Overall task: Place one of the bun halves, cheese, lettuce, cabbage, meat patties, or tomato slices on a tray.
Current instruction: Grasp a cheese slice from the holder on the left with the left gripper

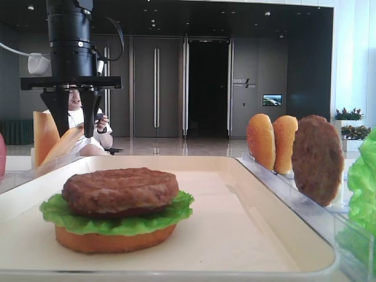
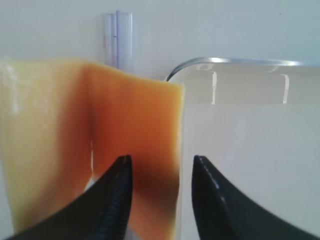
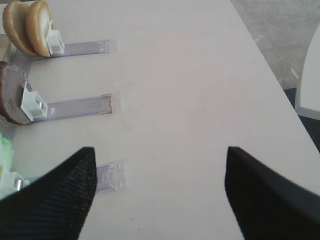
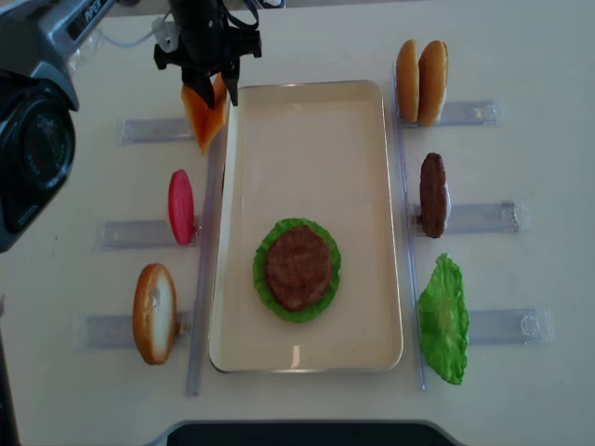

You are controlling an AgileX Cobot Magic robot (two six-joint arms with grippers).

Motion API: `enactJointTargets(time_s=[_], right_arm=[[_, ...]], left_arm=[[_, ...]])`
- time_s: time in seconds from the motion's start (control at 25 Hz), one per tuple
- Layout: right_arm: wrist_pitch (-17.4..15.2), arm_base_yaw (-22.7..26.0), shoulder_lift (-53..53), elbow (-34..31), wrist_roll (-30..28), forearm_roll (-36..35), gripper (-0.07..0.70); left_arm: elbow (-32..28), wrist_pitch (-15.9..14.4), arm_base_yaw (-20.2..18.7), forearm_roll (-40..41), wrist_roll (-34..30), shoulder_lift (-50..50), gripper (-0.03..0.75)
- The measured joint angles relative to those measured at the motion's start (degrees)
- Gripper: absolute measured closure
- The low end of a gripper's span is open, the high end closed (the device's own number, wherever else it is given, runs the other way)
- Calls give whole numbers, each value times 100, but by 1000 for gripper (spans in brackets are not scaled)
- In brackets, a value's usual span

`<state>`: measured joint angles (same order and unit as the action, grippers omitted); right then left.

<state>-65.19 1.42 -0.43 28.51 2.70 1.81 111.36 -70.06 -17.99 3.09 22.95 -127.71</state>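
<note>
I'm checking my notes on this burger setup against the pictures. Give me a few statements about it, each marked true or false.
1. A meat patty lies on lettuce on the tray. True.
2. The left gripper straddles the edge of a cheese slice. True.
3. The right gripper holds a bun half. False: it is open over bare table, holding nothing.
4. Two bun halves stand in the rack right of the tray's far end. True.
5. A tomato slice already tops the stack. False: the patty is the top layer.
</note>
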Motion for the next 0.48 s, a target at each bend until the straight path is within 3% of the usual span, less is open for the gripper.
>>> enactJointTargets(time_s=[0.28, 0.48], right_arm=[[0, 0, 0, 0, 0, 0, 95], [0, 0, 0, 0, 0, 0, 95]], left_arm=[[0, 0, 0, 0, -64, 0, 428], [0, 0, 0, 0, -69, 0, 496]])
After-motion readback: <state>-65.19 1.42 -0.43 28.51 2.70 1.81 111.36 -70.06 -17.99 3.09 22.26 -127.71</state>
